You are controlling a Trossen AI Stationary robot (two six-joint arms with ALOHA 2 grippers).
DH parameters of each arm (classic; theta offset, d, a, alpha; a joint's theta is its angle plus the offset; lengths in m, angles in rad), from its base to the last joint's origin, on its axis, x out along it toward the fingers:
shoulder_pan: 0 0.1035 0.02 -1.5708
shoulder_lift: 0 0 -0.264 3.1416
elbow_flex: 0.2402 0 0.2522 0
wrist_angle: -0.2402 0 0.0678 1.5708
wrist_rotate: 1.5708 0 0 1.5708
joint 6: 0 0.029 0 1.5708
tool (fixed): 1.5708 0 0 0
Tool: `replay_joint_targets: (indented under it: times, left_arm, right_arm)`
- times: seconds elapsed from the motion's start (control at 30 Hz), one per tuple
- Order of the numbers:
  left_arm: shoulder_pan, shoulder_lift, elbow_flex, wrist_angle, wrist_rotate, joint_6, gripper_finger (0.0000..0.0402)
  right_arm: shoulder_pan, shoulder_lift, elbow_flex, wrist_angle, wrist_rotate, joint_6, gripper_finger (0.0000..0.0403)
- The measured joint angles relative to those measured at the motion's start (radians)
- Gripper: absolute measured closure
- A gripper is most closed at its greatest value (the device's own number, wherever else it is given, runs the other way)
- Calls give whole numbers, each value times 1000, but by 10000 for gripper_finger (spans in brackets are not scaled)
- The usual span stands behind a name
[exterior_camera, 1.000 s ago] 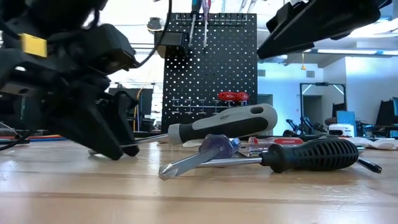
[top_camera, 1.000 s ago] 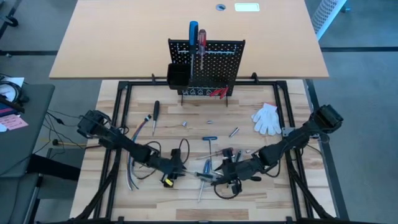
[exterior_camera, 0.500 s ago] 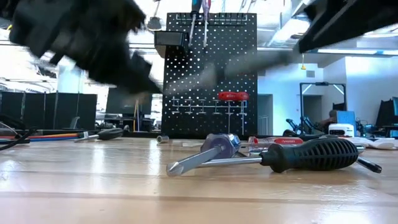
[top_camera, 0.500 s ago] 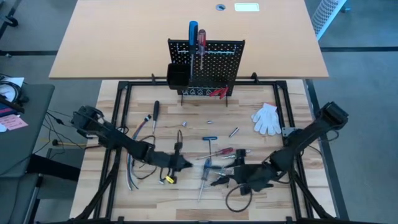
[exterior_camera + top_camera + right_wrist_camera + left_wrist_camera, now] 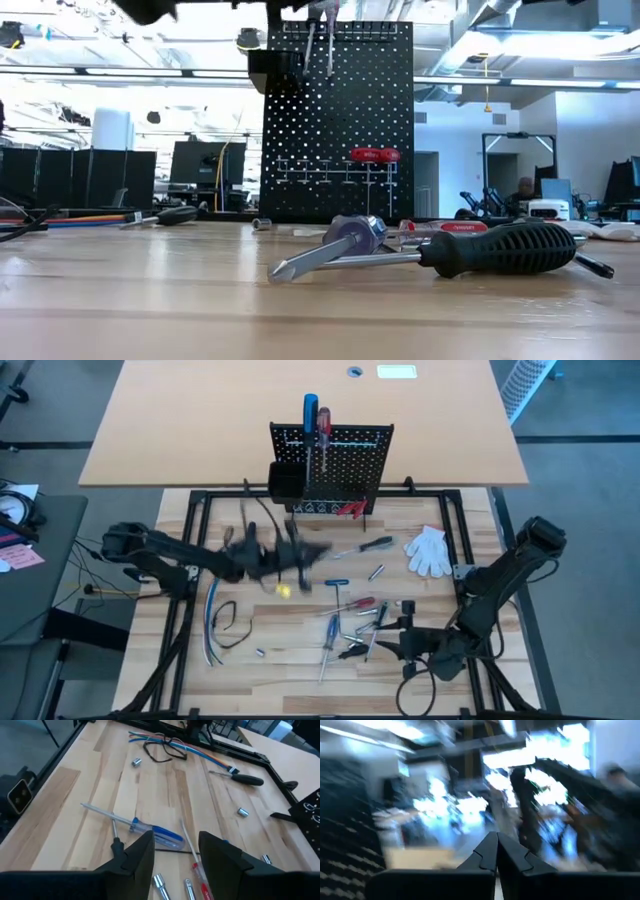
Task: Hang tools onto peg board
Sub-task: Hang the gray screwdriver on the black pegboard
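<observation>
Steel and rubber make this a light, stiff load. The grey-handled screwdriver (image 5: 376, 544) hangs in the air just near of the peg board (image 5: 345, 450), its thin shaft running left to the left gripper (image 5: 303, 556). That claw's fingers are pressed together, and we judge them pinched on the shaft. A smooth shaft is slippery and the handle end heavier, so we would rather take it close to the handle.

The right gripper (image 5: 175, 840) waits spread and empty over the near right of the table, to the right of the blue-handled screwdriver (image 5: 161, 833).

The high view alone shows the carried tool. The low view shows neither claw, only the board face with the red pliers (image 5: 372, 155) hanging on it and screwdrivers lying on the table. The left wrist view shows no shaft between the closed fingers.
</observation>
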Motion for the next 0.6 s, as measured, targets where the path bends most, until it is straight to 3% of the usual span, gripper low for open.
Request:
replay_joint_targets:
  times: [0.27,0.6]
  left_arm:
    - [123,84,140,78,64,-34,399]
    - [54,81,161,-170,89,17,400]
  right_arm:
    - [6,9,0,-5,4,11,241]
    - [53,9,0,-108,68,137,241]
